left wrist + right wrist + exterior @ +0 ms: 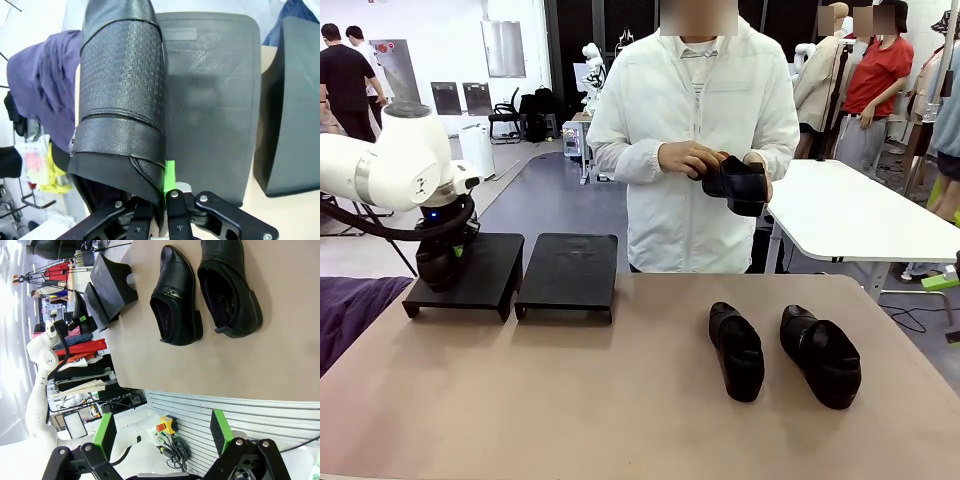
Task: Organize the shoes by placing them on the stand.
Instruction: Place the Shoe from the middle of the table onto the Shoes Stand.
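Four shoes: held shoe (pixel 122 75), person's shoe (pixel 735 183), inner table shoe (pixel 737 350), outer table shoe (pixel 820 355).
Far left: purple cloth (pixel 355 310) draped over the table (pixel 620 420) edge, clear of the stand.
Left gripper (pixel 157 197): clamped on the held shoe's heel collar, one finger inside the opening and one outside.
Held shoe: over the left half of the left tray (pixel 485 262), toe pointing up the slope. Whether the sole touches the tray, I cannot tell.
Right tray (pixel 568 270): just beside the left one, with nothing on it.
Person's hands (pixel 690 158): both on the person's shoe, held at chest height beyond the table's far side.
Table shoes: side by side right of the stand, well apart from it, toes away from the robot.
Right gripper (pixel 162 437): wide open and empty, green pads apart, back from the table shoes.
Handling, as I judge it: light, with a stiff sole and a pliant upper; the polished leather may slip.
Where to grip: the heel collar, as the left claw does, since the rim gives a firm edge and the toe hangs free for setting down.
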`<state>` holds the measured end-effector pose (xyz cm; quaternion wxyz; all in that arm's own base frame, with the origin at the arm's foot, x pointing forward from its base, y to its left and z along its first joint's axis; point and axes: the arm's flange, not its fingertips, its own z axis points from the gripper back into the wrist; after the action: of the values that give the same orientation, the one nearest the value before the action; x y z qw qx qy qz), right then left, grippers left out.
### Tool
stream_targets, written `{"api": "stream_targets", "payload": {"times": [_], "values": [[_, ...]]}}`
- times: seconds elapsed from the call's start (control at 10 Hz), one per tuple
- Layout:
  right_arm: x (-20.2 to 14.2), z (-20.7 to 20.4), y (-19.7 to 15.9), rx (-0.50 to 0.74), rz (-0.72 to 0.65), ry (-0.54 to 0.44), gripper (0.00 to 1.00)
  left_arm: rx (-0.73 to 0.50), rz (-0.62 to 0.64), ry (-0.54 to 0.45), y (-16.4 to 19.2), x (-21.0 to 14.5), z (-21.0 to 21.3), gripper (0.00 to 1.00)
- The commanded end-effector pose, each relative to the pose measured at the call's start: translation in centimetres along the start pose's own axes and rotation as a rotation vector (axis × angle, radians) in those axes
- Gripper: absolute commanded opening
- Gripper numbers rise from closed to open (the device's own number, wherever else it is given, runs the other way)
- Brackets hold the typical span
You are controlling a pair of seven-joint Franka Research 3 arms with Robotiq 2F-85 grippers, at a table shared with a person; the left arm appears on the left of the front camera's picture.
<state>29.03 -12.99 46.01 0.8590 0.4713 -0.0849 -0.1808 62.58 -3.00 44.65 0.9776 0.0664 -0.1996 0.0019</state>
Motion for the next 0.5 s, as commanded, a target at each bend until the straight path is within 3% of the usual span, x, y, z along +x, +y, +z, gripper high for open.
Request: {"api": "stream_targets", "payload": {"times": [0.0, 0.1, 0.2, 0.3, 0.4], "values": [[-0.01, 0.35, -0.03, -0.011, 0.018, 0.009, 1.00, 0.061, 0.018, -0.050, 0.21, 0.99, -0.24, 0.00], [-0.01, 0.35, -0.03, -0.011, 0.018, 0.009, 1.00, 0.069, 0.006, -0.057, 0.20, 1.06, -0.75, 0.35], [-0.01, 0.35, -0.03, -0.011, 0.018, 0.009, 1.00, 0.074, 0.004, -0.069, 0.15, 1.13, -1.03, 0.92], [-0.01, 0.35, -0.03, -0.011, 0.018, 0.009, 1.00, 0.084, -0.002, -0.064, 0.09, 1.18, -1.17, 1.00], [-0.01, 0.35, -0.03, -0.011, 0.018, 0.009, 1.00, 0.094, -0.007, -0.066, 0.07, 1.17, -1.16, 1.00]]}}
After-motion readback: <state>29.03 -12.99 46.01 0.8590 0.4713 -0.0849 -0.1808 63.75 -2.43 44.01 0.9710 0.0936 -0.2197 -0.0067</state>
